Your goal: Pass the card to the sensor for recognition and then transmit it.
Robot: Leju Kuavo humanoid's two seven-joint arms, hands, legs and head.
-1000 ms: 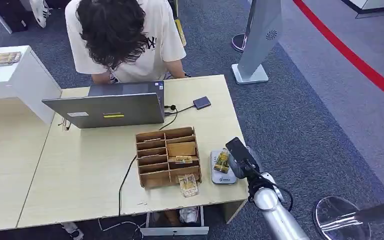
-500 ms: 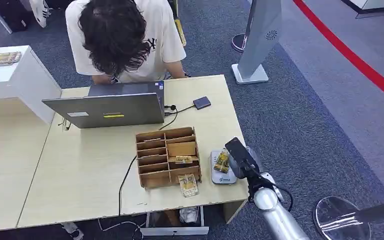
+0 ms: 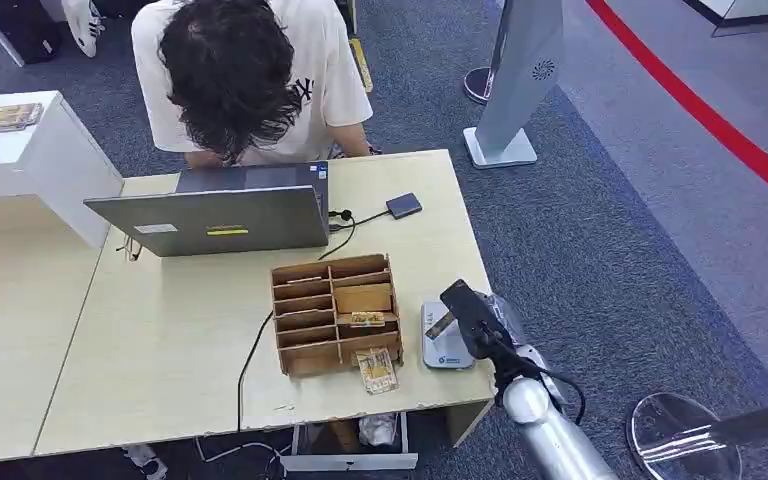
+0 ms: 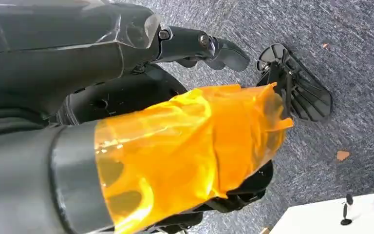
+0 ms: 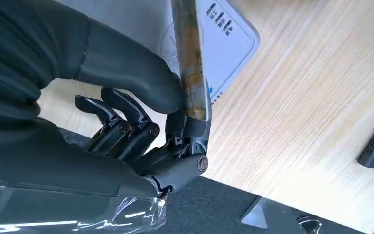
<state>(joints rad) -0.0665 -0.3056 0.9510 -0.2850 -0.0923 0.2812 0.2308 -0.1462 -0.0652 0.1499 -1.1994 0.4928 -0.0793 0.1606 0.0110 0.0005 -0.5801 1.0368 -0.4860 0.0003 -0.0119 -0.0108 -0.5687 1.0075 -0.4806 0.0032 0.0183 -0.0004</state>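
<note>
Your right hand is pinching the card over the sensor, probably mid-scan; handing it on remains.

The pale wood tabletop carries a wooden organizer. Behind the organizer stands an open laptop; just right of the organizer lies the white sensor; a card lies at its front.

Office-type room with blue-grey carpet and a red line running across it on the right. Light wood worktop in the middle, another pale desk touching its left side, a white cabinet behind that. Grey standing kiosk further back.
</note>
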